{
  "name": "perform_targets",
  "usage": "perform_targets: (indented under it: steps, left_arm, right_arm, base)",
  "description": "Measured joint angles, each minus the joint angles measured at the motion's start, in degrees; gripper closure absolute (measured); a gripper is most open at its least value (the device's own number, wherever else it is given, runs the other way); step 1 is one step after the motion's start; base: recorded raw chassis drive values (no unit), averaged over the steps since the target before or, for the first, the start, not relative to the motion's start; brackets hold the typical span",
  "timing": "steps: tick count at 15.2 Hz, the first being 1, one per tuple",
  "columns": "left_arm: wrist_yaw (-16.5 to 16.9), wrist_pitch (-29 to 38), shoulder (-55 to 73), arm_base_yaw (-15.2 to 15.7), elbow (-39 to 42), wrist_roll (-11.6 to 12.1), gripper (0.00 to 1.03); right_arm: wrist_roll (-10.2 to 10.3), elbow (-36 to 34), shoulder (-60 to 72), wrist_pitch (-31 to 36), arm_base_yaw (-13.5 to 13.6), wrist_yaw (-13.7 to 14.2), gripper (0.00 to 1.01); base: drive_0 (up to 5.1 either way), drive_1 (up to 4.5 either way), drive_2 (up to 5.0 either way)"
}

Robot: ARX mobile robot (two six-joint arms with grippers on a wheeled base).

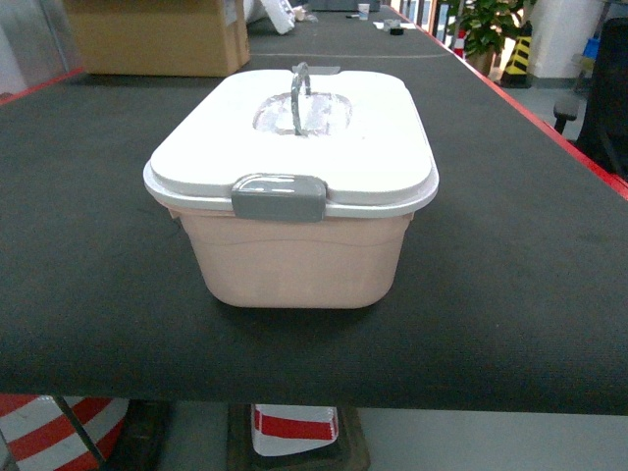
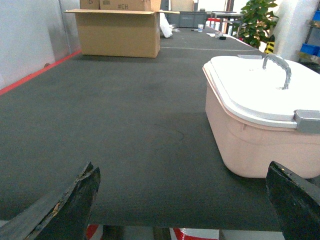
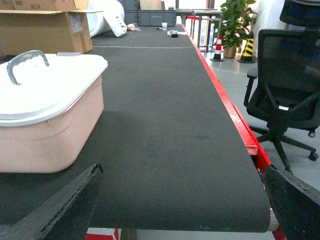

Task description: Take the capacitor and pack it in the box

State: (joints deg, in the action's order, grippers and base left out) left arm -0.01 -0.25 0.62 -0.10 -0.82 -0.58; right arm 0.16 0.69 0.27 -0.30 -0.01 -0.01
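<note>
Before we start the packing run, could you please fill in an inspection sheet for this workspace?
Surface: dark mat table with red edging, no spills seen.
Job's things: box stands near the front edge, white lid on, front latch down, grey handle upright. Capacitor: nothing seen.
Clutter: brown cardboard carton at the far left; small items at the far end, too small to tell.
Grippers: left gripper and right gripper both open, empty, apart from the box.
Cables: nothing seen.
Surroundings: black office chair beside the table, potted plant, striped cones on the floor.
</note>
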Motion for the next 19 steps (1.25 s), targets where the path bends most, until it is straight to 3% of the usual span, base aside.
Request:
perform_targets:
  steps: [19]
  left_arm:
    - [0.0, 0.0, 0.0, 0.0, 0.0, 0.0, 0.05]
  right_arm:
    - [0.0, 0.0, 0.0, 0.0, 0.0, 0.0, 0.03]
  base:
    - [0.0, 0.00, 0.0]
